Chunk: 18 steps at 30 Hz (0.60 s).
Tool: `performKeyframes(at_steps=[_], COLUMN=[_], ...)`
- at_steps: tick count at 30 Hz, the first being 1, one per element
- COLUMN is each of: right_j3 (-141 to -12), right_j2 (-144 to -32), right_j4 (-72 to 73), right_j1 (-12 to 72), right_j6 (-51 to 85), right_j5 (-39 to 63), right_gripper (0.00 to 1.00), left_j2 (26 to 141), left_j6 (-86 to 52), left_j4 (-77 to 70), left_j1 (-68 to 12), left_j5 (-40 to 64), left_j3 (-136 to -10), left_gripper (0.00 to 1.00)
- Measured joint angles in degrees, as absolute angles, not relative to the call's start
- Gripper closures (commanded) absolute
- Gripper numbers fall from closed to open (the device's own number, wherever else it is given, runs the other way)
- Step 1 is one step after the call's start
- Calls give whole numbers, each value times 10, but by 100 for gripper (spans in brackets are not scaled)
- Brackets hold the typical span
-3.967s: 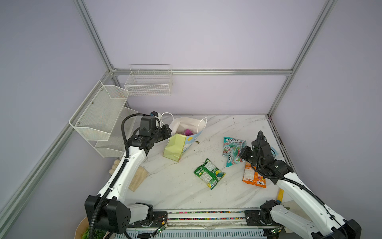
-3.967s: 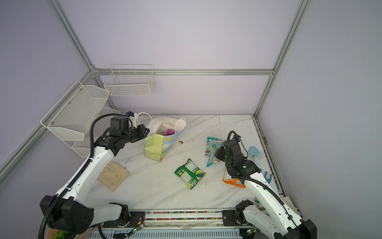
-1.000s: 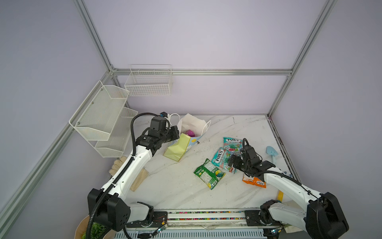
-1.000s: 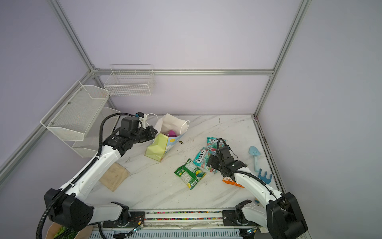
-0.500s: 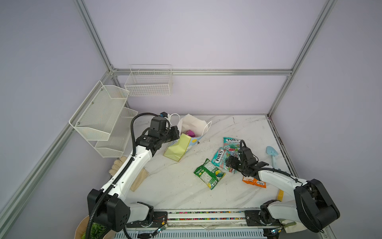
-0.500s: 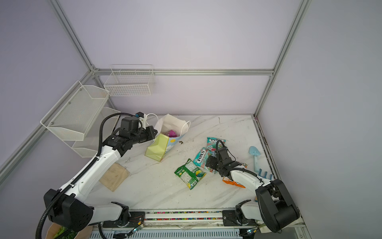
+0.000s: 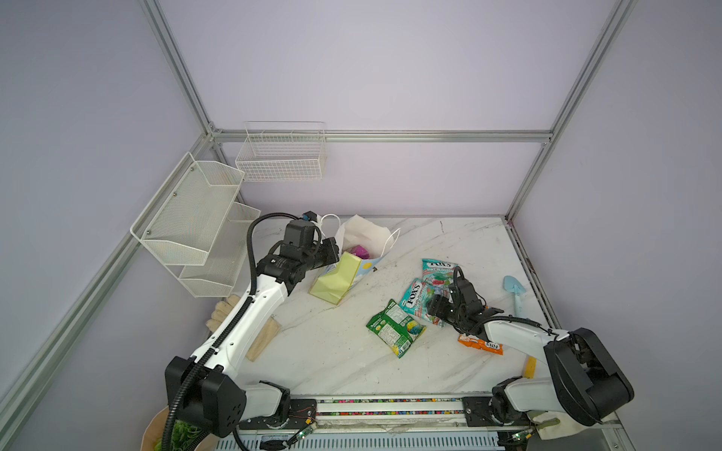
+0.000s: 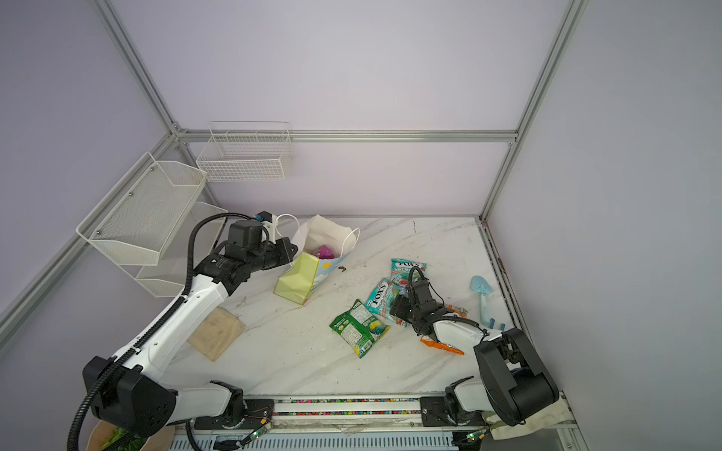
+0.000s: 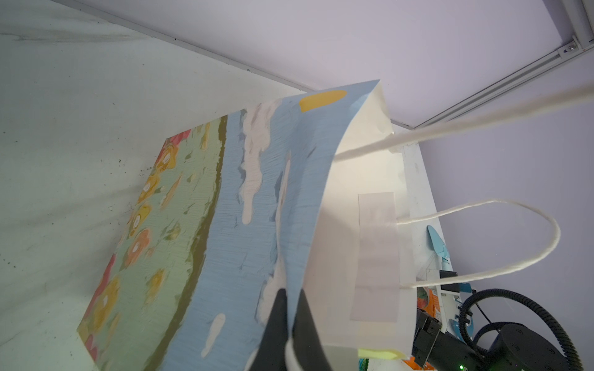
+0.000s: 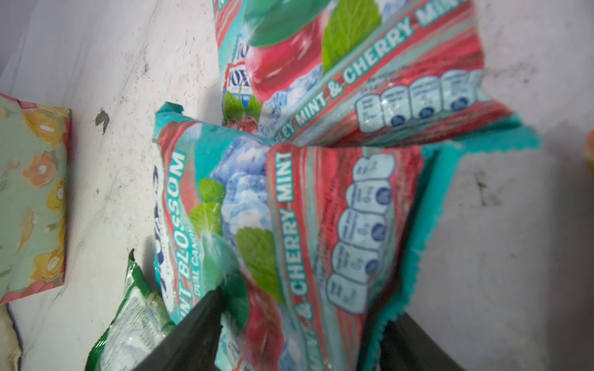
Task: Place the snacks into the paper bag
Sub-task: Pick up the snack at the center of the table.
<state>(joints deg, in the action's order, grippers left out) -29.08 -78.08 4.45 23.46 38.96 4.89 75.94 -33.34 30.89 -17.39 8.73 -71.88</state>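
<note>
Only a corner of the purple packet (image 7: 357, 251) shows inside the paper bag (image 7: 336, 279), the right arm (image 7: 515, 336) covers part of the orange packet (image 7: 482, 344), and the rake (image 8: 493, 322) is mostly hidden.

Left hand (image 8: 291, 252) grips the tilted yellow-green paper gift bag (image 8: 297, 281); right hand (image 8: 394, 309) straddles a teal FOX'S candy packet (image 8: 379, 296) on the white marbled counter (image 8: 297, 351).
</note>
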Motion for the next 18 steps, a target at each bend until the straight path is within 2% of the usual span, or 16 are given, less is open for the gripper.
performKeyframes(at_steps=[5,10,18], right_j3=[-290,-290,-297], right_j2=[-781,-774,-699], right_j4=[58,68,3], right_j1=[232,230,228], right_j6=[399,407,411], right_j5=[49,51,36], right_gripper=[69,86,99], left_j2=[759,759,759], left_j6=[-333,-333,-333], left_j4=[309,309,309], left_j1=[-174,-174,-174], left_j5=[87,87,87], left_j3=[-719,-719,-719], left_gripper=[100,100,100])
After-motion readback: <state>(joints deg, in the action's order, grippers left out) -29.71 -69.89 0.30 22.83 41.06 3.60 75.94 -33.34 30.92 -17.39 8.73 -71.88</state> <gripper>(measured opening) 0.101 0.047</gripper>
